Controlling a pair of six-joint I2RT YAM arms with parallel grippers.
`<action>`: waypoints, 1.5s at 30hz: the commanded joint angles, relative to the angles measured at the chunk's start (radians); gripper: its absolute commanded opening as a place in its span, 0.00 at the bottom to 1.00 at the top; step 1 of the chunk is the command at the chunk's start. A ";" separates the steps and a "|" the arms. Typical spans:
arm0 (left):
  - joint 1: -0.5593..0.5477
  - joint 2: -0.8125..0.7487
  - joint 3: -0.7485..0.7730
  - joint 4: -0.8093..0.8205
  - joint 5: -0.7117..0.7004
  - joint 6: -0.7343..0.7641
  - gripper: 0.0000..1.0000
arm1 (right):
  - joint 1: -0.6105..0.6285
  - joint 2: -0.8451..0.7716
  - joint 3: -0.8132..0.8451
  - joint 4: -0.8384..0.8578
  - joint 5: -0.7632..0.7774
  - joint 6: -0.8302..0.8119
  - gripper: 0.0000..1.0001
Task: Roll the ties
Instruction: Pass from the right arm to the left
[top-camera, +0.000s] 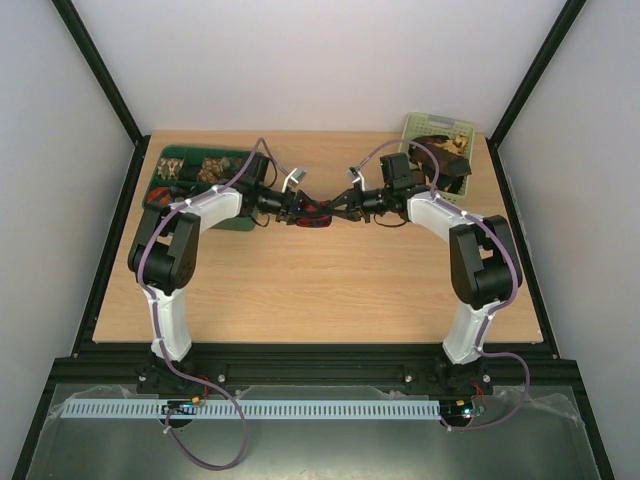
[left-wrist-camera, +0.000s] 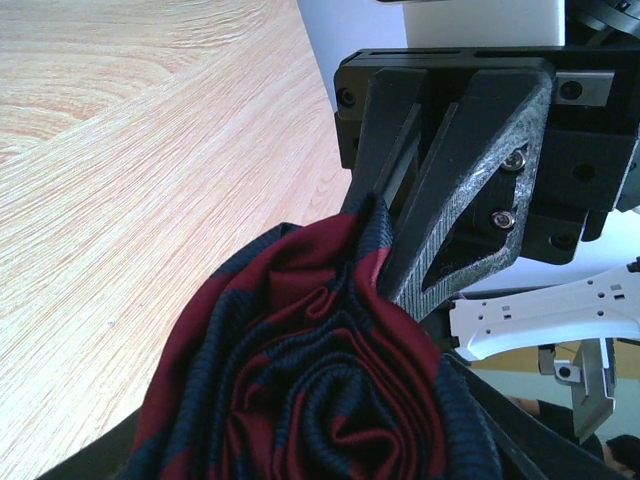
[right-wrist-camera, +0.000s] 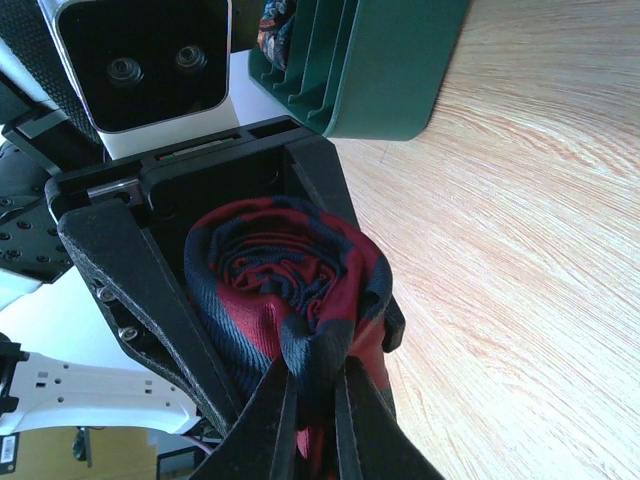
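left wrist: red/navy tie (left-wrist-camera: 300, 380) coiled

Wooden table (top-camera: 300, 290), pale grey walls (top-camera: 320, 60)

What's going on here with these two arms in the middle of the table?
Both arms meet over the middle of the table, working on one dark red tie with navy stripes. The left arm holds the coiled roll in its jaws, while the right arm pinches a fold at the roll's edge in its jaws. The roll is not yet put away. A dark green tray sits far left and a pale green basket far right.
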 joint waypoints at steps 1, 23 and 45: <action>0.010 -0.017 0.033 -0.038 -0.002 -0.003 0.23 | 0.013 -0.049 -0.012 -0.049 0.001 -0.056 0.02; 0.056 -0.059 0.160 -0.331 0.133 0.061 0.61 | 0.041 -0.124 0.019 0.068 0.017 0.078 0.01; 0.066 -0.094 0.088 -0.233 0.146 -0.080 0.67 | 0.062 -0.145 0.014 0.099 0.027 0.109 0.01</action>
